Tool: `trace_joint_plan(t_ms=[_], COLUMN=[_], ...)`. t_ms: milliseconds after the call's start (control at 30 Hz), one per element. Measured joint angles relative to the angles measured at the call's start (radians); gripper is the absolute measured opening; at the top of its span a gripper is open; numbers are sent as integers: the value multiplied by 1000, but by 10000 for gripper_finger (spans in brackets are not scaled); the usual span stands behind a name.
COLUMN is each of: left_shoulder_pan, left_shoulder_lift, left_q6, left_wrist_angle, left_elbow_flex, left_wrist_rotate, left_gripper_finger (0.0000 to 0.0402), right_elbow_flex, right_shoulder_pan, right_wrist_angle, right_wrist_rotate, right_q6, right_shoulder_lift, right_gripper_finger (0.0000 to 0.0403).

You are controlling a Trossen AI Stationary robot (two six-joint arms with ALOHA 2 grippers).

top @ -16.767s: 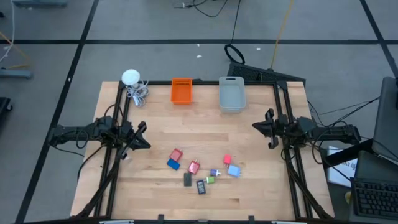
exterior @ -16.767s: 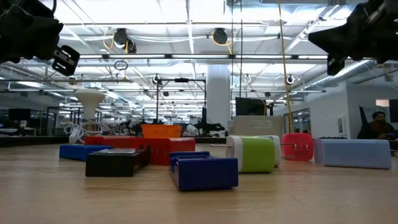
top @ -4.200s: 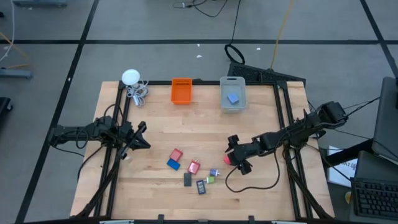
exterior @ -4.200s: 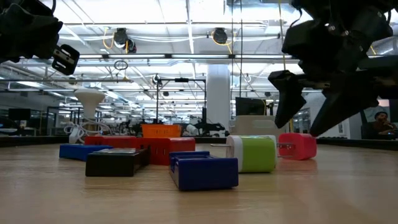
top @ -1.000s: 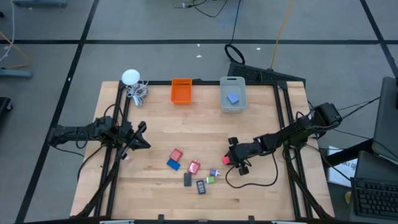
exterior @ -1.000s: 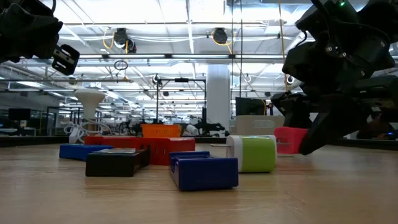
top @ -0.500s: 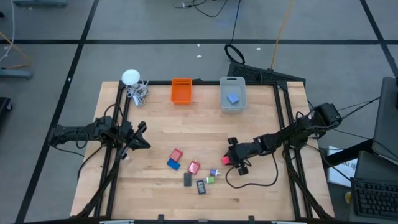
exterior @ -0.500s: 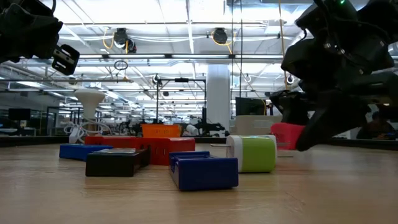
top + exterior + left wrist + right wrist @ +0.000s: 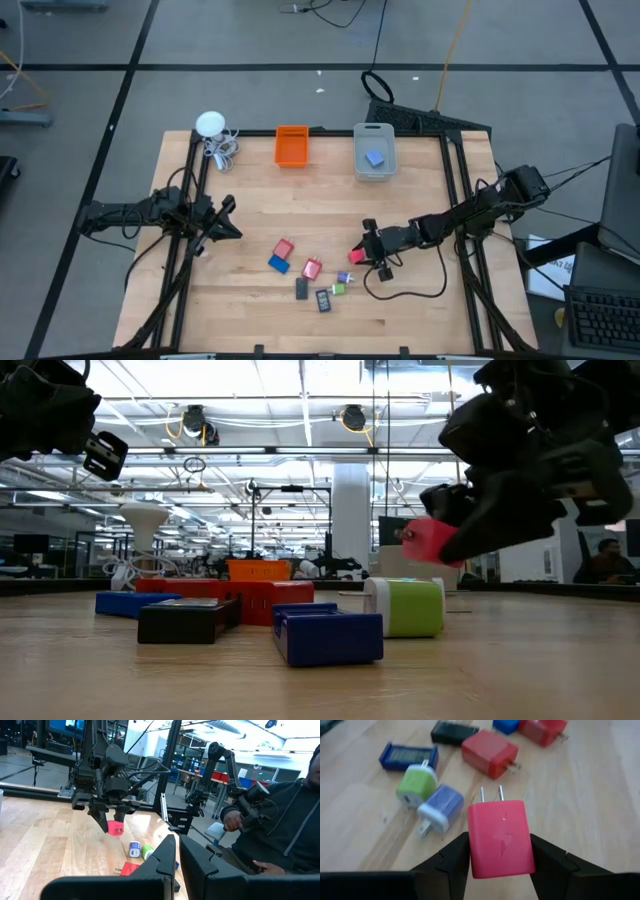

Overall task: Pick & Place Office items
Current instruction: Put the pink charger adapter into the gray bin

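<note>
Item held: pink-red plastic plug-in charger (image 9: 500, 837), a rounded block with two metal prongs at one end and a faint lightning-bolt mark on its face. The right gripper (image 9: 367, 248) is clamped on its two sides and holds it clear of the light wooden table (image 9: 250, 200), above the right part of the near half, just right of the loose pieces. In the low view the block (image 9: 432, 541) hangs tilted, partly covered by the dark fingers.

Items on the table, near centre:
- green-and-white charger (image 9: 417, 785) touching a lilac-and-white charger (image 9: 440, 805), both lying on their sides;
- dark blue flat rectangular piece (image 9: 408, 755);
- red plug block (image 9: 489, 753), prongs showing;
- second red block (image 9: 542, 730), cut off by the frame edge;
- blue block (image 9: 506, 725), only partly in view;
- black flat rectangle (image 9: 454, 732), detail indistinct.

Item in bin: light blue block (image 9: 375, 158) inside the clear grey bin (image 9: 373, 170) at the far edge. The orange bin (image 9: 291, 146) stands left of it.

Left gripper (image 9: 226, 218): raised over the table's left side, fingers spread apart, holding nothing.
</note>
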Motion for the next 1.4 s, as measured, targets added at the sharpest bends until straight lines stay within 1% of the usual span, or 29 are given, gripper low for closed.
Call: trace_joint_plan(t_ms=[633, 833, 1167, 1400], left_shoulder_pan=[0, 0, 0, 0], left_shoulder_lift=[0, 0, 0, 0], left_q6=[0, 0, 0, 0], left_wrist_angle=[0, 0, 0, 0], left_elbow_flex=[0, 0, 0, 0], left_wrist_rotate=[0, 0, 0, 0], left_gripper_finger=[24, 24, 24, 24], right_elbow_flex=[0, 0, 0, 0], right_shoulder_pan=[-55, -66, -120, -159], right_wrist_angle=[228, 244, 244, 268], right_wrist_rotate=[-4, -5, -6, -8], right_q6=[1, -8, -39, -100], right_shoulder_lift=[0, 0, 0, 0], right_gripper_finger=[165, 165, 165, 165])
